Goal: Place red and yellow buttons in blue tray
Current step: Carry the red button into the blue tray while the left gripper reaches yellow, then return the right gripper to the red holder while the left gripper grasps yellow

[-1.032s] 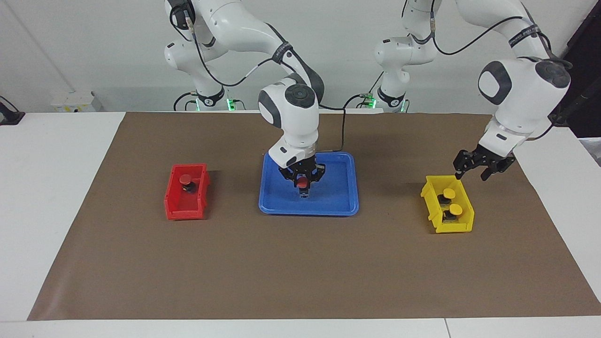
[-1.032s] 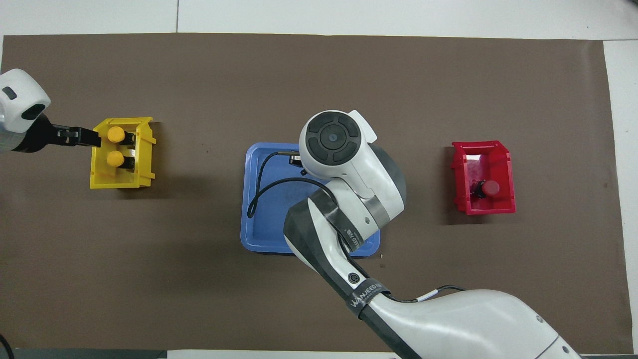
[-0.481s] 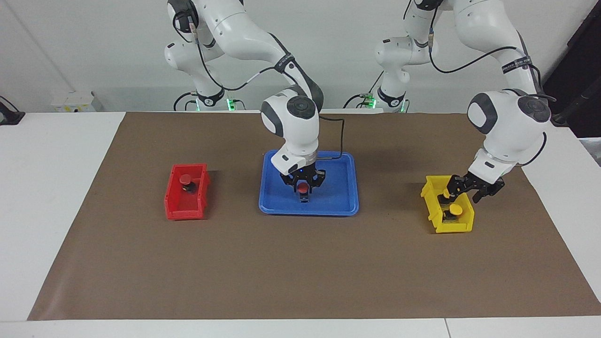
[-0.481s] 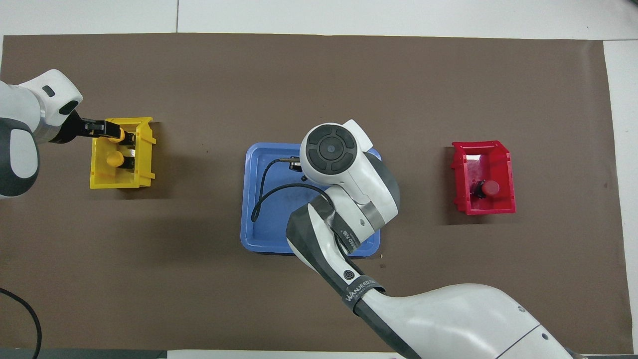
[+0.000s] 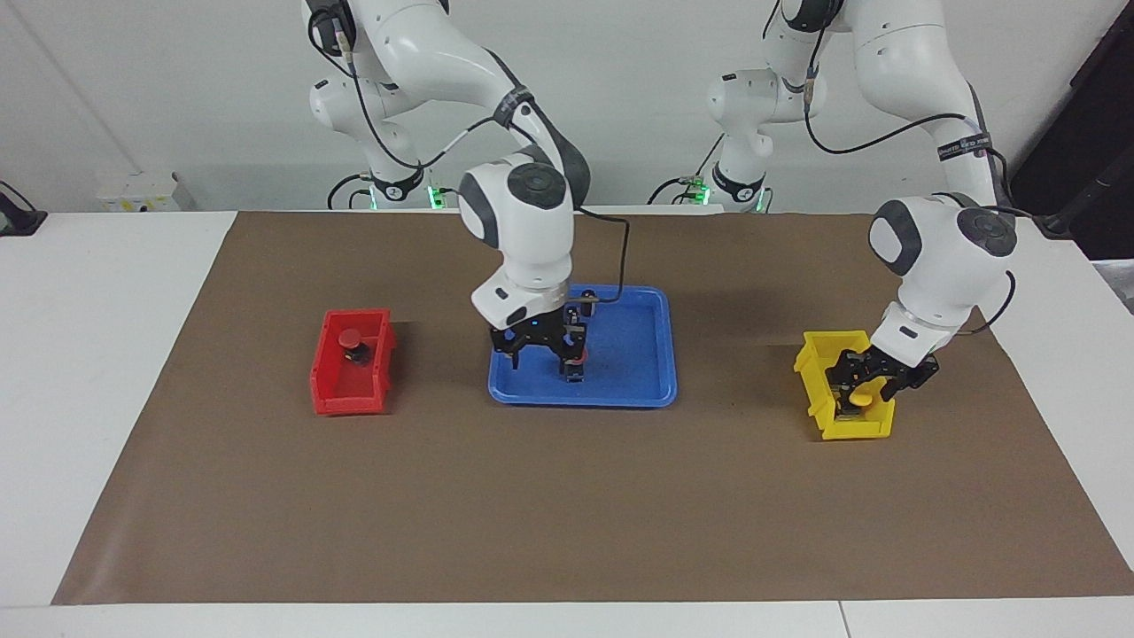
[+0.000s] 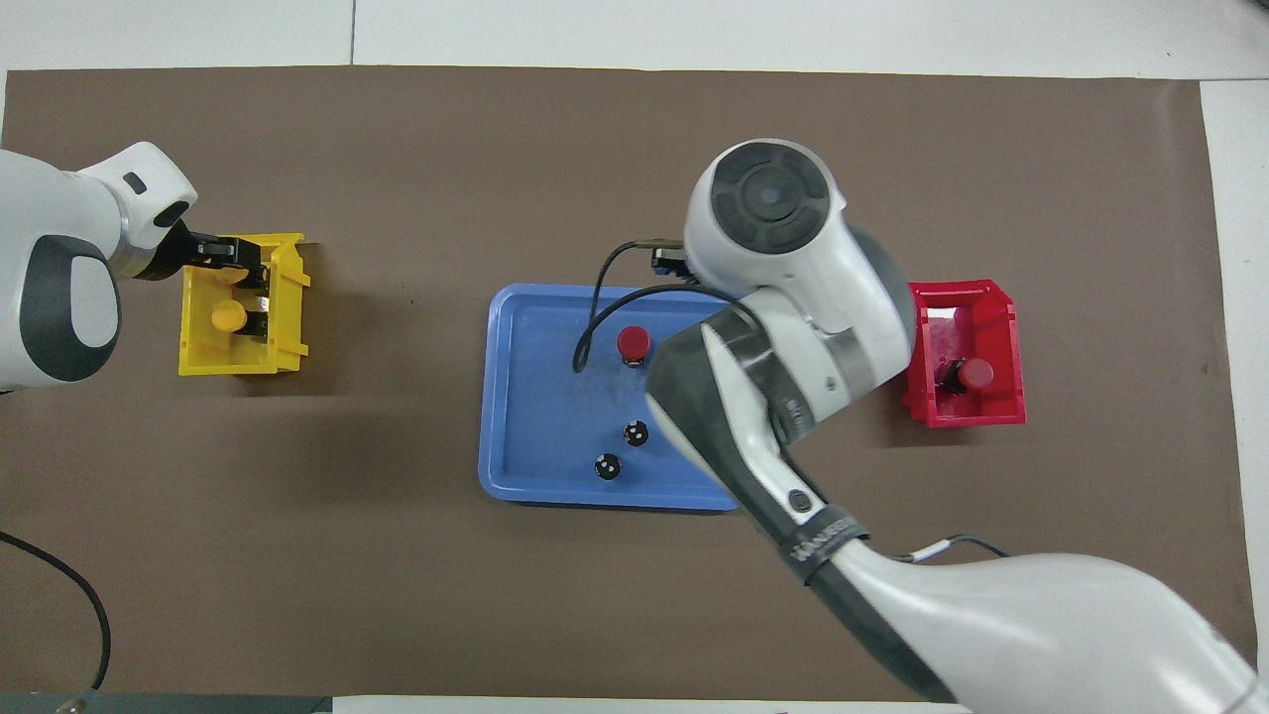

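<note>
One red button [image 6: 633, 342] stands free in the blue tray [image 6: 535, 397]. In the facing view this red button [image 5: 575, 358] peeks out beside my right gripper [image 5: 539, 353], which hangs open just over the blue tray [image 5: 633, 354], holding nothing. A second red button [image 5: 352, 338] sits in the red bin [image 5: 350, 390]. My left gripper [image 5: 864, 383] is down inside the yellow bin [image 5: 855, 430], over one yellow button that it hides. The other yellow button [image 6: 229, 316] shows beside it.
Two dark capless cylinders [image 6: 635, 432] [image 6: 606, 466] stand in the tray, nearer to the robots than the red button. A cable [image 6: 595, 317] from the right wrist loops over the tray. Brown paper [image 5: 567, 514] covers the table.
My right gripper opened, let go of the red button in the tray and drew up toward the right arm's end. My left gripper came down from above the yellow bin into it.
</note>
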Action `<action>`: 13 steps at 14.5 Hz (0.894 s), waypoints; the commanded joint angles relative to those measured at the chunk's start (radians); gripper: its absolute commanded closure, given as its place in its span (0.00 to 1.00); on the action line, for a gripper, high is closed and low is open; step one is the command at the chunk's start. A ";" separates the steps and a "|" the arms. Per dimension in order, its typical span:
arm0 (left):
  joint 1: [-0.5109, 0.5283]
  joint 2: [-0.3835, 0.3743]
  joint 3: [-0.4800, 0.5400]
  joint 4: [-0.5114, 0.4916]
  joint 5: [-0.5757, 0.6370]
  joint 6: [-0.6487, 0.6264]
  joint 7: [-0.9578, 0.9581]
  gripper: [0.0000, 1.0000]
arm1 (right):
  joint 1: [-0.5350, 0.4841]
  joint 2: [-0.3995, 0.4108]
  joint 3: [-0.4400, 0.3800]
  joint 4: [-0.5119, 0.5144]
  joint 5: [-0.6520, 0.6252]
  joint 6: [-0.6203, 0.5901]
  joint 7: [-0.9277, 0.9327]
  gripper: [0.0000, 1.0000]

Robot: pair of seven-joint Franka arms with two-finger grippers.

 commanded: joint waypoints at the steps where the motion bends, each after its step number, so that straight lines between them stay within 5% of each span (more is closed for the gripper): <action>1: -0.007 0.017 0.006 0.002 0.011 0.027 -0.018 0.63 | -0.159 -0.217 0.019 -0.223 0.056 -0.019 -0.232 0.23; 2: -0.007 0.018 0.006 0.013 0.011 0.010 -0.018 0.98 | -0.206 -0.292 0.017 -0.325 0.077 -0.010 -0.322 0.23; 4: -0.007 0.018 0.006 0.097 0.011 -0.109 -0.033 0.99 | -0.284 -0.348 0.017 -0.442 0.091 0.025 -0.439 0.23; 8: -0.085 0.018 0.008 0.440 0.025 -0.525 -0.140 0.99 | -0.374 -0.401 0.017 -0.607 0.100 0.174 -0.571 0.31; 10: -0.249 0.011 0.006 0.413 0.025 -0.469 -0.413 0.99 | -0.383 -0.402 0.016 -0.655 0.119 0.237 -0.590 0.34; 13: -0.459 -0.051 0.000 0.188 0.016 -0.285 -0.664 0.99 | -0.403 -0.371 0.016 -0.687 0.119 0.309 -0.636 0.34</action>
